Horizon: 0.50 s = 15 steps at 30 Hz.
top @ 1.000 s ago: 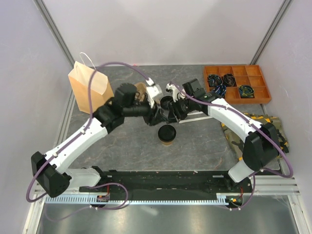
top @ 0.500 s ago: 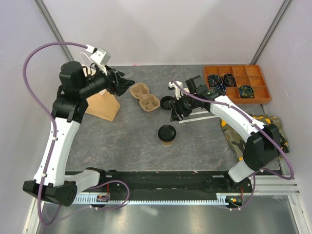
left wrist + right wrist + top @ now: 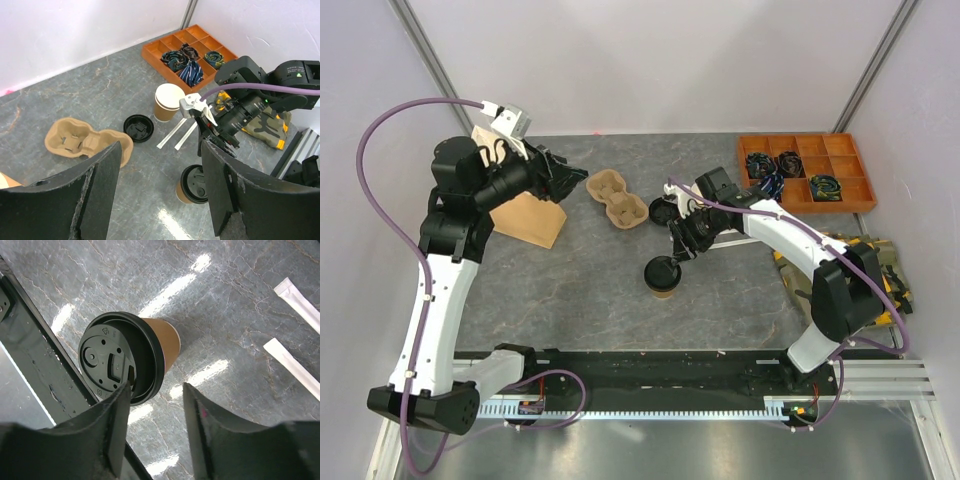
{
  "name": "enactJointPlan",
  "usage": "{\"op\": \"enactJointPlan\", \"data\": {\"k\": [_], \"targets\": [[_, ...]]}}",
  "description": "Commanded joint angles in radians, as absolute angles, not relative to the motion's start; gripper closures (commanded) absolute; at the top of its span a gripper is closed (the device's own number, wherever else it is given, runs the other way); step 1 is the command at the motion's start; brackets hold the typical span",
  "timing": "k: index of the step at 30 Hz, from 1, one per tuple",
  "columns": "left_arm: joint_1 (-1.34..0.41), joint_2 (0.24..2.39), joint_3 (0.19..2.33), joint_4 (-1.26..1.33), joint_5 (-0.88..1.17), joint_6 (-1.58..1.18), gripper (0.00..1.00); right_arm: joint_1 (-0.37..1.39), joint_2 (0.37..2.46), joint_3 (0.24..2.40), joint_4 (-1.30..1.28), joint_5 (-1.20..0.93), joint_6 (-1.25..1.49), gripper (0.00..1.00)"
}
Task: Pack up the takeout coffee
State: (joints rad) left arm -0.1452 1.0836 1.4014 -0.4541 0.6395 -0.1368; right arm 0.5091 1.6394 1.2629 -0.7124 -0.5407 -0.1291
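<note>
A: Left arm (image 3: 438, 290)?
B: It is rising steeply from its base, elbow high, wrist pointing rightward. The left gripper (image 3: 568, 178) is holding its fingers (image 3: 100, 170) wide apart.
A: Right arm (image 3: 790, 235)?
B: It is stretching forward and leftward, wrist tilting down. The right gripper (image 3: 677, 250) is holding its fingers (image 3: 114, 410) parted.

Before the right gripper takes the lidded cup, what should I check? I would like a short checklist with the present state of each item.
1. Lidded cup fully closed: ok.
2. Right gripper open: ok.
3. Cup centred between the jaws: not ok, it sits toward one side.
4. Carrier wells empty: ok.
5. Second cup closed: not ok, the loose lid lies beside it.
6. Left gripper out of the way: ok.
</note>
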Motion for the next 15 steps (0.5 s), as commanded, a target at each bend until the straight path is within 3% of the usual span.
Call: {"op": "enactJointPlan", "data": {"k": [1,15], "targets": [[-0.137,1.089,1.399,-0.411,0.675,-0.186,0.28,0.518,1.646,1.269,-0.672,-0.558,-0.12,0.48],[-0.135,1.095,1.381,-0.393,0.684,-0.196,0.28,0.577,1.647,1.285,-0.675,-0.485,-0.129,0.64]]}}
